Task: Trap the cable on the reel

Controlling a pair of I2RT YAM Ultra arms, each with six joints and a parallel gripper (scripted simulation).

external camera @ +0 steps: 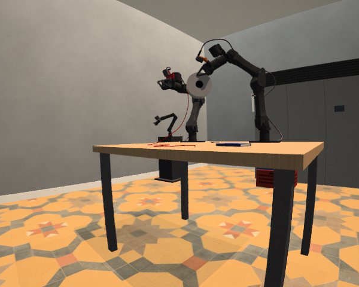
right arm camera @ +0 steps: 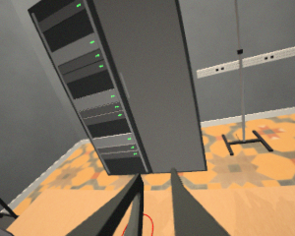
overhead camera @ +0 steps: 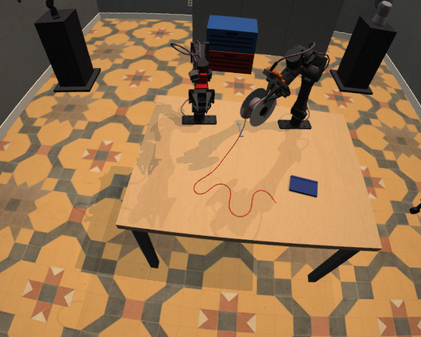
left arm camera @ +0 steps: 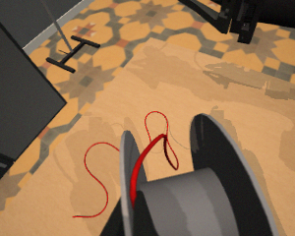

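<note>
The grey reel (overhead camera: pixel 259 107) (external camera: pixel 199 85) (left arm camera: pixel 202 197) hangs high above the back of the table (overhead camera: pixel 312 225) (external camera: pixel 235 154). My left gripper (overhead camera: pixel 272 92) (external camera: pixel 201 72) is shut on the reel's rim. The red cable (overhead camera: pixel 223 155) (external camera: pixel 186 107) (left arm camera: pixel 140 164) runs out from that grip over one flange. It drops to the table and snakes across the middle. My right gripper (overhead camera: pixel 201 104) (external camera: pixel 159 82) (right arm camera: pixel 156 176) is partly open and empty. It is raised high above the table, apart from the reel and cable.
A blue flat pad (overhead camera: pixel 303 185) (external camera: pixel 233 144) lies on the table's right part. Blue and red crates (overhead camera: pixel 232 43) stand behind the table. Black towers (overhead camera: pixel 67 47) (overhead camera: pixel 363 50) stand at the room's back corners.
</note>
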